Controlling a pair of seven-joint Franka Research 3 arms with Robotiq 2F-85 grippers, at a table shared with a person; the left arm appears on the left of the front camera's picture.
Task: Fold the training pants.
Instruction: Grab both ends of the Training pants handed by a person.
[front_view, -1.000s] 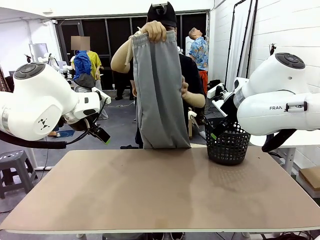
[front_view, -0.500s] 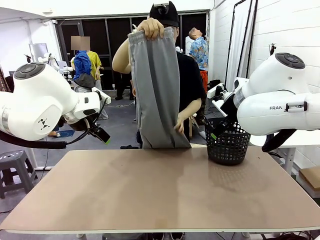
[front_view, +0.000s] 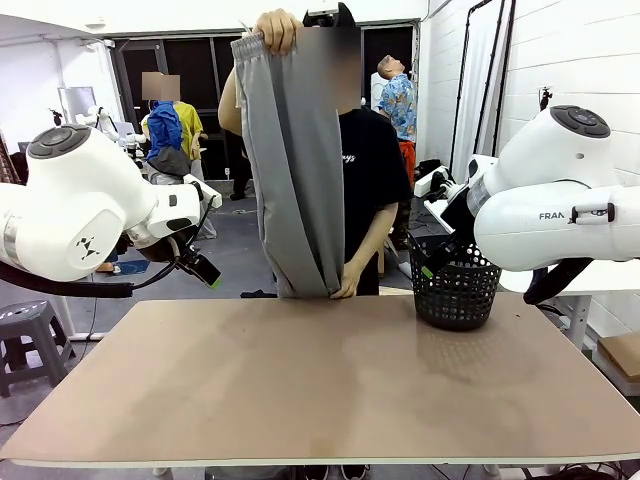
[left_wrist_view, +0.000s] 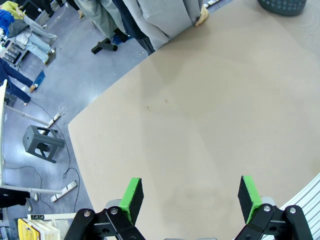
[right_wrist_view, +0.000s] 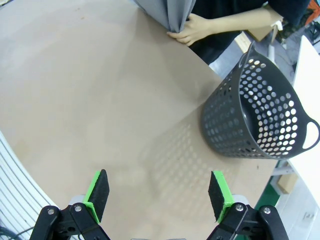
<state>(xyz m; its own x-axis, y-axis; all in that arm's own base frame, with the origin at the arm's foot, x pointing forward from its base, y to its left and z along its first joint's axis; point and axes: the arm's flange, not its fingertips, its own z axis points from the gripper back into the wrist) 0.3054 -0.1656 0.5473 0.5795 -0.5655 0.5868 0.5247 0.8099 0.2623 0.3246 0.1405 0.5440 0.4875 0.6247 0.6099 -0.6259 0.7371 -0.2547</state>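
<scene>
Grey training pants (front_view: 290, 160) are hanging above the table's (front_view: 320, 400) far edge, upper hand (front_view: 277, 30) clenching the waistband, lower hand (front_view: 347, 287) pinching the hems; left gripper (left_wrist_view: 190, 197) and right gripper (right_wrist_view: 157, 192) are gaping. Slipping hems could bunch.

Front across table (front_view: 300, 400); wrist cams overhead

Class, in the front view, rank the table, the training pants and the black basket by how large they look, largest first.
1. table
2. training pants, hanging full length
3. black basket
The gaps are plain; no two look alike in this view.
</scene>
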